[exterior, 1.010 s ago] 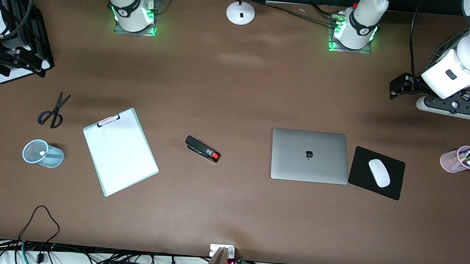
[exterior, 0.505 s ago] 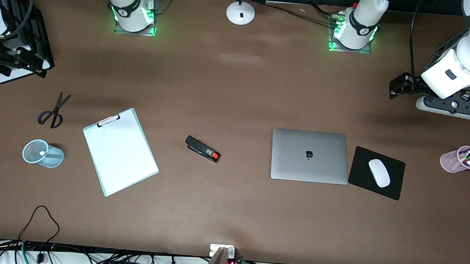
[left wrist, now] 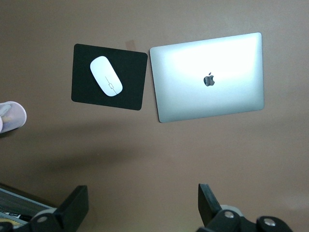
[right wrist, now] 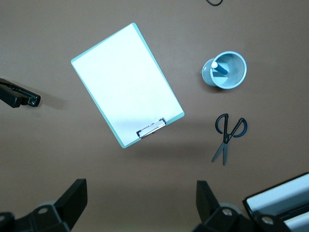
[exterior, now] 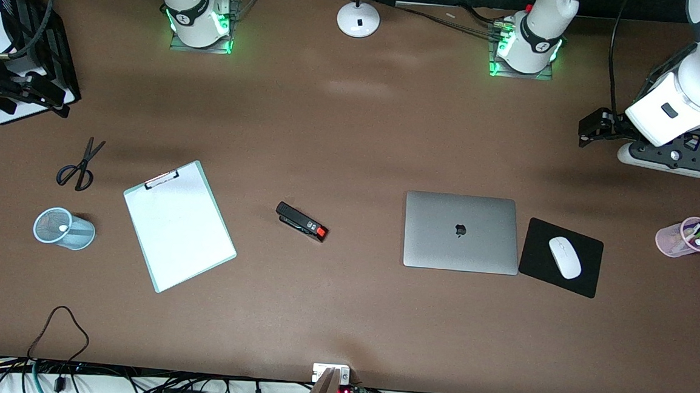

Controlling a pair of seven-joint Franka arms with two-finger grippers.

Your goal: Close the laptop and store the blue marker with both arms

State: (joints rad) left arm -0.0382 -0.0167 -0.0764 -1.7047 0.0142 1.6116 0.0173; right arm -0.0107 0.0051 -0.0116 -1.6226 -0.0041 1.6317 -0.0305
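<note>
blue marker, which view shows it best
The right wrist view: the blue marker stands in the blue mesh cup, its blue body and white tip both visible. The front view shows only a white tip inside that cup. The left wrist view does not show it.

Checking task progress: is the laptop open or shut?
Shut: the laptop lies flat, lid down, apple logo up, no keyboard visible.
</note>
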